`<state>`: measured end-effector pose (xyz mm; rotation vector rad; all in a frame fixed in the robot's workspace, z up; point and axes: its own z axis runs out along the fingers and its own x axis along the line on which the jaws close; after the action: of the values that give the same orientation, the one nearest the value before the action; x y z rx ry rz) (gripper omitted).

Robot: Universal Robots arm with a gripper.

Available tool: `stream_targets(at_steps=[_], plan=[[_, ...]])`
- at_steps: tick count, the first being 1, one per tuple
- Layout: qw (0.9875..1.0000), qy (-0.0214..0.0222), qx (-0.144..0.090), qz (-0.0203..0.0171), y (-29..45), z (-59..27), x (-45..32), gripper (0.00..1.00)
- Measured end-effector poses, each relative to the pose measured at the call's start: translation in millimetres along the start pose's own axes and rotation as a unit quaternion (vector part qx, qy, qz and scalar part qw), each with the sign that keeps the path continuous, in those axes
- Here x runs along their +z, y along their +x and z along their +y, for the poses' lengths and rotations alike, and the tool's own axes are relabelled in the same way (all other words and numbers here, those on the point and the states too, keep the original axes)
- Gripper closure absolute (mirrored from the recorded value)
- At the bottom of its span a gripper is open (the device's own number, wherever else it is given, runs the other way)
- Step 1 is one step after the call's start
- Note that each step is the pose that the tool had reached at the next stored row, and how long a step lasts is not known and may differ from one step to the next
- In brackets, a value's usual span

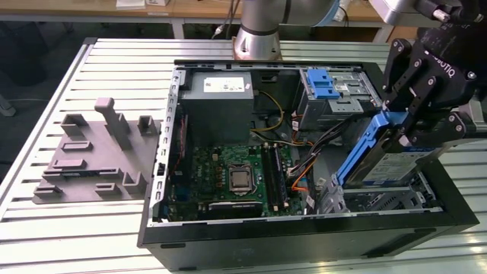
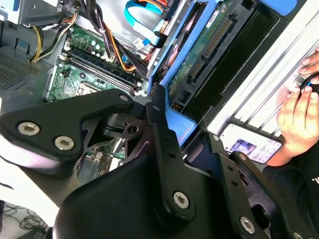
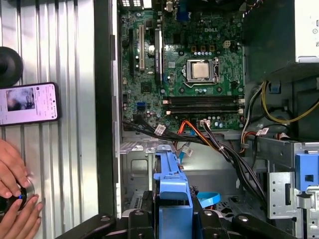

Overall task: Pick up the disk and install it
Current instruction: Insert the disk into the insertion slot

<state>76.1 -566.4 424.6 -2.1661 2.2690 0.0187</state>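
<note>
my black gripper [image 1: 407, 132] is clamped on the silver blue-railed disk [image 1: 389, 166], tilted above the metal drive bay [image 1: 384, 200]; i judge its rail could snag the black cables [image 3: 227, 152].

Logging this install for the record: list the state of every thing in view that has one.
Disk: gripped, tilted over the corner bay, not seated.
End effector: shut on the disk.
Case: open, side panel off.
Processor: exposed, no cooler.
Phone: lying flat, screen lit.
Hand: resting on a round knob.
</note>
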Motion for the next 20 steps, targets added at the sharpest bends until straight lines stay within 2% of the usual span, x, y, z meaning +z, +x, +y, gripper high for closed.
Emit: stream_targets(at_steps=[20], plan=[[1.0,0.0,0.001,0.0001,0.5,-0.2,28.8,0.64]])
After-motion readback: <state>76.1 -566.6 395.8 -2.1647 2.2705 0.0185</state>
